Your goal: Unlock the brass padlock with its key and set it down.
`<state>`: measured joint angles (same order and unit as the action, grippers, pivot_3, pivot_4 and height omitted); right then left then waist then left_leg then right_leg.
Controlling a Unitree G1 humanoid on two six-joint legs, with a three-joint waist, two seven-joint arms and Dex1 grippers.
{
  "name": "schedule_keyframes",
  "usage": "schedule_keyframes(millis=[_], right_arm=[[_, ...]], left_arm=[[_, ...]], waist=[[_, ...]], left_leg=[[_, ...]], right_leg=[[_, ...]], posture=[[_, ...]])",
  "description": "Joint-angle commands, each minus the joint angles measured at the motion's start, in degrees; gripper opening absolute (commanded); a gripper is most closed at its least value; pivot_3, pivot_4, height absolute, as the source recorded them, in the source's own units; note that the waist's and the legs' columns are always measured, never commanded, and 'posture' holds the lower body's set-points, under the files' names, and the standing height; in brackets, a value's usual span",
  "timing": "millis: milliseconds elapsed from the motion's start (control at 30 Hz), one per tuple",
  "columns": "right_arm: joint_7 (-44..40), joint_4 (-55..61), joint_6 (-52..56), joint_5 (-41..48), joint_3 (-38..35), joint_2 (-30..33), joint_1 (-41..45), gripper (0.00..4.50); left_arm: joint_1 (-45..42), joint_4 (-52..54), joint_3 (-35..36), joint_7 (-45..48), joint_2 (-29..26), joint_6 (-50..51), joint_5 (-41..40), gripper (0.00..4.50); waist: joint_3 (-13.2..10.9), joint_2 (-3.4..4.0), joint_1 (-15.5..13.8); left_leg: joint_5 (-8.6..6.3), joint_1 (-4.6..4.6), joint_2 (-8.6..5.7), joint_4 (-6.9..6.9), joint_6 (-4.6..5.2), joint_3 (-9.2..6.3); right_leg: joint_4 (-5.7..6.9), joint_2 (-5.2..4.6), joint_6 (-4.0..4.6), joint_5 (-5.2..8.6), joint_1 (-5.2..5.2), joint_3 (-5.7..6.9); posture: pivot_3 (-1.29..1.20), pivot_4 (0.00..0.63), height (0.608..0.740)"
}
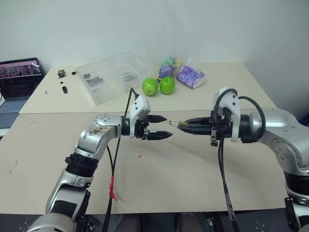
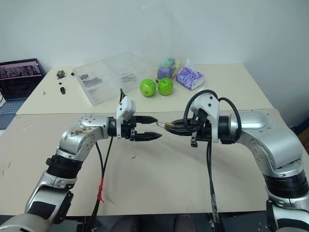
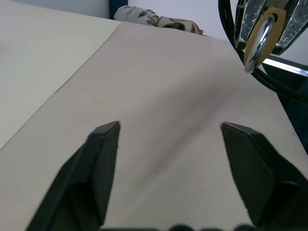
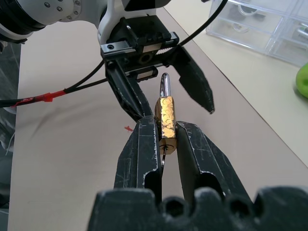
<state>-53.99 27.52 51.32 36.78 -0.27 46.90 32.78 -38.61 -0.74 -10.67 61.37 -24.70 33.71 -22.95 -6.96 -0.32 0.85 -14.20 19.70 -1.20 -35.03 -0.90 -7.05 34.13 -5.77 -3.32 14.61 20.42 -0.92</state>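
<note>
A: Where's the brass padlock (image 4: pixel 166 120)?

B: Mid-frame in the right wrist view, clamped by its body between the right gripper (image 4: pixel 166 137) fingers. In the head views it hangs in mid-air at frame centre, above the table (image 1: pixel 193 183), shackle (image 4: pixel 164 85) pointing at the left gripper (image 1: pixel 163 126).

A: Handling?

B: My read: rigid metal, light, tiny, smooth faces. Likely to twist or slip in the pads if pulled off-axis. Best hold is the flat brass sides, as now. The shackle is the only other part to grab: thin, stiff, easy to miss.

A: Key?

B: A thin silvery bit shows at the keyhole end between the right fingers; looks like the key (image 4: pixel 164 155), but too small to be sure it's seated.

A: Left gripper state?

B: Jaws parted, nothing between them. Left wrist view shows both fingers (image 3: pixel 98 159) apart over bare table, padlock at upper right of that frame, outside the gap. Tips sit just beside the shackle, not touching as far as I can tell.

A: Risk?

B: Closing on air, or knocking the lock askew in the right grip.
</note>
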Motion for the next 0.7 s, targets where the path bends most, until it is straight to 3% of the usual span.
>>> schedule_keyframes(millis=[33, 200, 700], right_arm=[[-0.35, 0.36, -1.56, -0.08, -0.26, 0.70, 1.76, 0.16], [-0.91, 0.47, -2.27, -0.62, 0.14, 1.00, 0.75, 0.16], [-4.31, -4.56, -9.75, -5.95, 2.08, 2.48, -2.95, 0.16]], left_arm=[[-2.90, 0.56, 2.09, -0.60, 0.58, 0.27, -1.60, 1.89], [-4.08, -0.45, 2.56, -1.04, 1.18, 0.05, -1.66, 0.11], [-5.09, 5.55, 2.09, -2.31, 2.50, 7.59, -6.70, 0.11]], waist=[[0.00, 0.00, 0.00], [0.00, 0.00, -0.01], [0.00, 0.00, 0.05]], left_leg=[[0.00, 0.00, 0.00, 0.00, 0.00, 0.00], [0.00, 0.01, 0.00, 0.00, 0.00, 0.00], [0.01, -0.02, 0.00, -0.03, -0.01, 0.00]], right_leg=[[0.00, 0.00, 0.00, 0.00, 0.00, 0.00], [-0.02, 0.00, 0.00, 0.00, 0.00, 0.00], [0.00, 0.01, -0.01, 0.00, -0.03, 0.01]], posture=[[0.00, 0.150, 0.740], [0.00, 0.150, 0.740], [0.00, 0.150, 0.740]])
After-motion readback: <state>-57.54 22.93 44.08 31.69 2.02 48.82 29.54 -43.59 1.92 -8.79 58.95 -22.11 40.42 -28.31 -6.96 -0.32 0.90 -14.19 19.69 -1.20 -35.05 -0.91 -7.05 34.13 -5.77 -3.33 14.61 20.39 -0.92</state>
